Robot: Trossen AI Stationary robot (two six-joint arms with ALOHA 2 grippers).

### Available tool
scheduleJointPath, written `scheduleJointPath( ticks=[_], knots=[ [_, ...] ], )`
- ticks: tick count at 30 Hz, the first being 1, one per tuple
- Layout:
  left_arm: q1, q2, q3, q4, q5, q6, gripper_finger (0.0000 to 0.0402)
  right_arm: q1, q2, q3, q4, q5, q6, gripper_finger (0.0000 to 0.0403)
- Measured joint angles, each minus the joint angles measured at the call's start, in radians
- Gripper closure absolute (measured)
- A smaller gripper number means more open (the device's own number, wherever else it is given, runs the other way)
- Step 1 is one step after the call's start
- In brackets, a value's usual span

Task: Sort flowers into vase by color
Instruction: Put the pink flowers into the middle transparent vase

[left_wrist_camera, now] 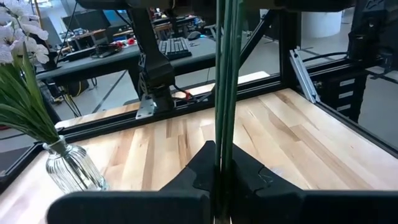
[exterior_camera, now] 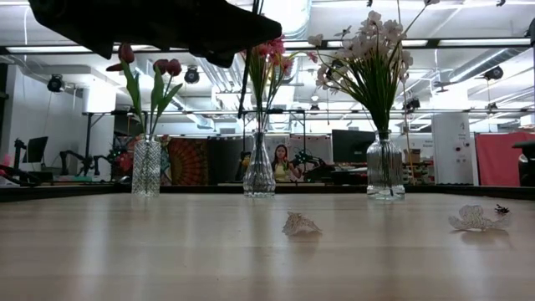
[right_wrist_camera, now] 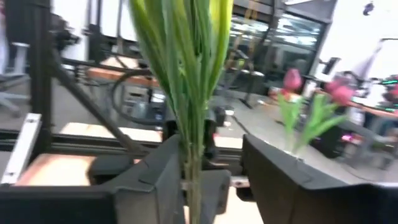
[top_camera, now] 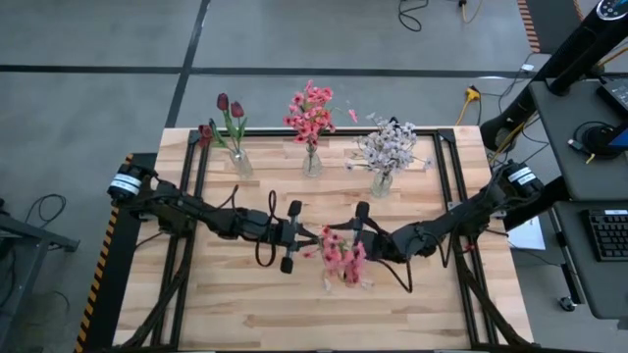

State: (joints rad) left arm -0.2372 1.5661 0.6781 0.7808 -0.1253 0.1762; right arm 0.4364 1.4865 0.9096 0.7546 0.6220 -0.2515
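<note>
A pink flower bunch [top_camera: 341, 260] is being handed over mid-surface: the left gripper [top_camera: 306, 238] is clamped on its stems, the right gripper [top_camera: 363, 245] parted beside them. Next, carriage to the pink vase [top_camera: 311, 162] at the far edge seems required.

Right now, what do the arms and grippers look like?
Both arms are dark, jointed, with black cables looping along them. Each has a white label band near its base: left arm, right arm. Left gripper and right gripper have two flat black fingers, angular and matte.
</note>
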Motion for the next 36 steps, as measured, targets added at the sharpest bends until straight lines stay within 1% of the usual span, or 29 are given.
scheduleJointPath(
  ticks=[3,6,10,17,21,23,26,27,31,36],
  knots=[
    [0.004,-0.009,0.0,-0.014,0.0,0.016,0.04,0.017,-0.006,0.0,0.0,0.082,-0.02,0.0212],
    [0.02,-0.022,0.0,-0.033,0.0,0.019,0.04,0.028,-0.016,0.0,-0.002,0.119,-0.021,0.0192],
    [0.047,-0.036,0.0,-0.06,0.0,0.005,0.0401,0.029,-0.038,0.0,-0.043,0.122,-0.003,0.0174],
    [0.064,-0.057,0.0,-0.036,0.0,-0.001,0.0401,0.026,-0.052,0.0,-0.086,0.141,0.017,0.0148],
    [0.064,-0.058,0.0,-0.021,0.002,-0.001,0.0401,-0.002,-0.044,0.0,-0.083,0.128,0.036,0.0136],
    [0.064,-0.056,0.003,-0.021,0.002,-0.001,0.0401,-0.025,-0.033,0.0,-0.079,0.084,0.054,0.0133],
    [0.064,-0.047,0.013,-0.021,0.003,-0.001,0.0401,-0.066,-0.019,0.0,-0.036,-0.034,0.074,0.0133],
    [0.064,-0.044,0.014,-0.022,0.003,-0.001,0.0401,-0.078,-0.018,0.0,-0.02,-0.053,0.077,0.0135],
    [0.064,-0.037,0.014,-0.026,0.003,-0.001,0.0401,-0.099,-0.021,0.0,-0.017,-0.044,0.092,0.0157],
    [0.064,-0.033,0.015,-0.029,0.002,-0.001,0.0401,-0.099,-0.031,0.0,-0.016,-0.047,0.096,0.021]
  ],
)
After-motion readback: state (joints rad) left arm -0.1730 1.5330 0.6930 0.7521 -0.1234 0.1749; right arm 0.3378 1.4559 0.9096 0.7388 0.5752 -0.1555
